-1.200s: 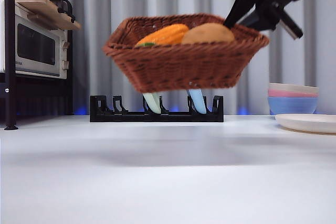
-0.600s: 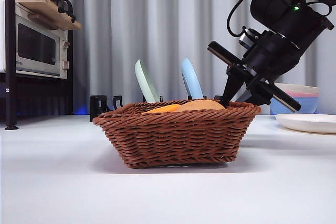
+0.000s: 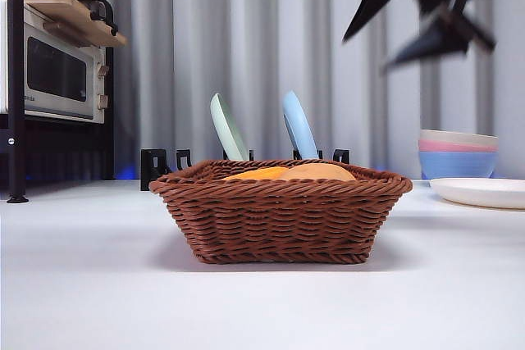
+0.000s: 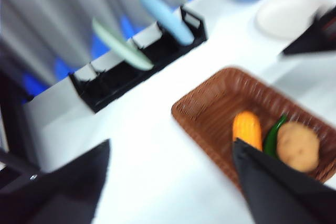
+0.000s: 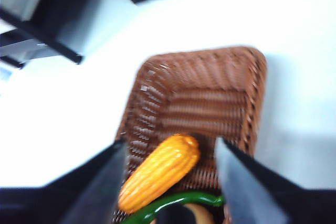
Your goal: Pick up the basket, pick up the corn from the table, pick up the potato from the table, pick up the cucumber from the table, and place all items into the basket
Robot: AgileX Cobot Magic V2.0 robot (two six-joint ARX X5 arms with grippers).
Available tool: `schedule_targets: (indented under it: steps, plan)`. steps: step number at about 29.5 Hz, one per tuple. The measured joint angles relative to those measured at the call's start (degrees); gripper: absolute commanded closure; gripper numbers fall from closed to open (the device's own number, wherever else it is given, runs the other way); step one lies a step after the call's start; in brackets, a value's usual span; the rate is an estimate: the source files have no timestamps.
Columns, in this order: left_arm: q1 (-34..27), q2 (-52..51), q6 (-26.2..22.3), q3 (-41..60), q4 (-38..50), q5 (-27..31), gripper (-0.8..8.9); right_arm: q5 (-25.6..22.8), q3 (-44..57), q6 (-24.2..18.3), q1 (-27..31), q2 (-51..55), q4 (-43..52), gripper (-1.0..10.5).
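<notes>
Corn (image 5: pixel 159 172), potato (image 4: pixel 297 146), cucumber (image 4: pixel 274 134) inside basket (image 3: pixel 279 217)

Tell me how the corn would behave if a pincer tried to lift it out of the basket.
The corn looks glossy, so probably slippery. Its round, tapered shape may let it roll against the cucumber. It seems stiff plastic, likely light.

Lighting is bright, even and diffuse. The basket (image 3: pixel 280 215) is sharp in the front view and casts a soft shadow on the table (image 3: pixel 262 301). The right gripper (image 3: pixel 418 7) is motion-smeared there. The left wrist view is blurred throughout, the right one mostly at the fingers and edges, and the white table surface is overexposed.
</notes>
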State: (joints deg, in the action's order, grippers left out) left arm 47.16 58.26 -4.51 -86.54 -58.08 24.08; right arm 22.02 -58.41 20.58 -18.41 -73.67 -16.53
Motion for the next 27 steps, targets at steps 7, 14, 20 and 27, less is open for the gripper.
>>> schedule_targets:
  steps: [7,14,20,27]
  plan:
    - [-1.7,-2.3,-0.6,5.2,2.1,1.1,8.22,-14.5,-0.1,-12.3,-1.1,13.2,-11.5,9.6]
    - [-2.1,-10.4,-0.7,22.9,14.0,1.1,8.22,-22.1,3.2,-18.4,-3.3,23.5,-13.5,9.6]
    - [-2.1,-17.8,-0.8,38.1,20.5,0.8,8.21,-22.2,10.8,-18.7,-3.7,31.6,-14.0,9.5]
    - [-2.1,-17.9,1.2,39.3,16.2,0.9,8.16,-23.6,10.9,-15.3,-3.7,31.8,-16.2,9.5]
